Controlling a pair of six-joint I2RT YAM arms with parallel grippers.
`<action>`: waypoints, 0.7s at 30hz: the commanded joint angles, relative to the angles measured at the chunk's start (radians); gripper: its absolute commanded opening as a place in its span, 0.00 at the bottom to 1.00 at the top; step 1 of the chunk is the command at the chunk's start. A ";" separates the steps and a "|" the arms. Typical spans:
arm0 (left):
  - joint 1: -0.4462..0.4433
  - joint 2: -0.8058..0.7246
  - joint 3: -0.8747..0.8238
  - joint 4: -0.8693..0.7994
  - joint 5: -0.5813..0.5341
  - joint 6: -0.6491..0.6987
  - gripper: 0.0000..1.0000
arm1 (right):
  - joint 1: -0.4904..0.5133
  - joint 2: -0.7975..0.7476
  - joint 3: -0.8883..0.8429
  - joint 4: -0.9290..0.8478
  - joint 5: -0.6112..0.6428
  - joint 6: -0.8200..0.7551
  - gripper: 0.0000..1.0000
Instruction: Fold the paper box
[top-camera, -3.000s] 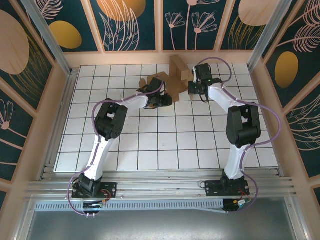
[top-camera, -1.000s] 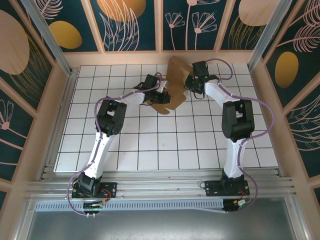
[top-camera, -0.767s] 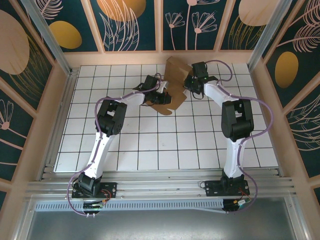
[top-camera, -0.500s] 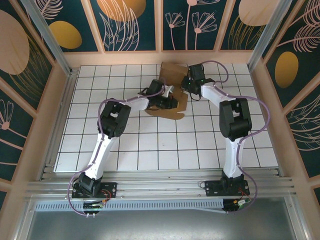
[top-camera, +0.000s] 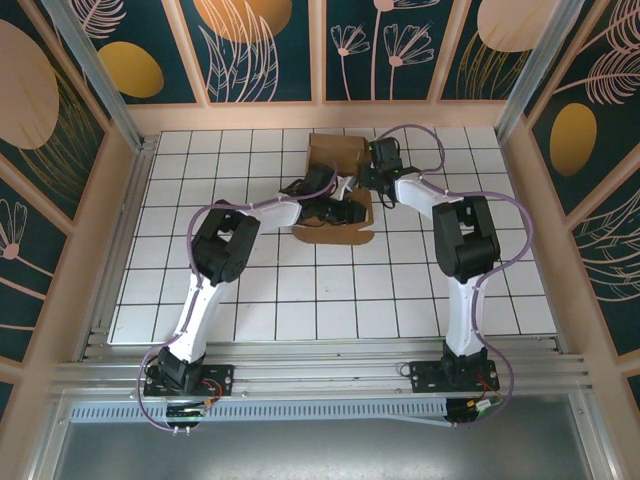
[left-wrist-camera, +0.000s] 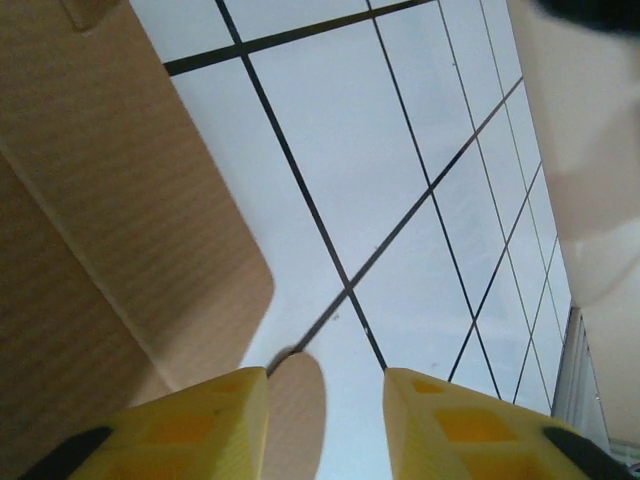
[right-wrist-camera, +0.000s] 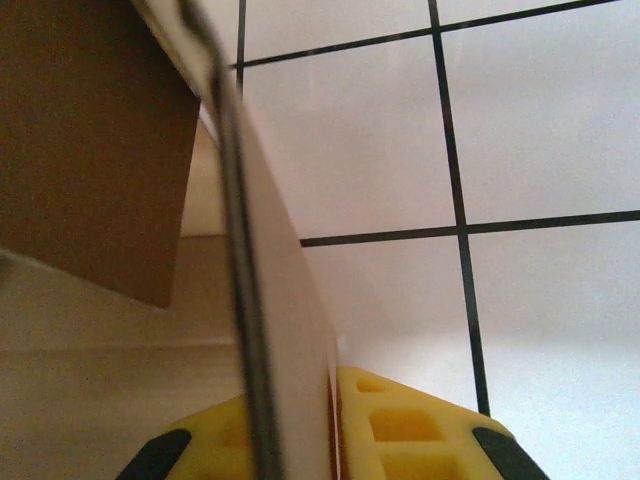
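Top external, plain paper box (top-camera: 333, 152), right pincer (top-camera: 362, 181) clamping it, left pincer (top-camera: 353, 212) parted

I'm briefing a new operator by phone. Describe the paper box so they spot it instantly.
Start at the white gridded table and go to its far middle. The paper box is the plain brown cardboard sheet with flaps there, the only brown thing on the white tiles.

High rear camera facing down; both wrist cameras close against the shared paper box (top-camera: 332, 150).
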 joint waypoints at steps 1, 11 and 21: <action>0.001 -0.134 -0.040 -0.004 -0.046 0.032 0.39 | 0.028 0.022 -0.018 -0.031 0.077 -0.083 0.13; 0.094 -0.469 -0.219 0.075 -0.223 -0.021 0.46 | 0.046 0.027 -0.003 -0.042 0.102 -0.108 0.13; 0.298 -0.289 0.116 -0.294 -0.296 -0.051 0.68 | 0.054 0.025 0.021 -0.054 0.110 -0.127 0.12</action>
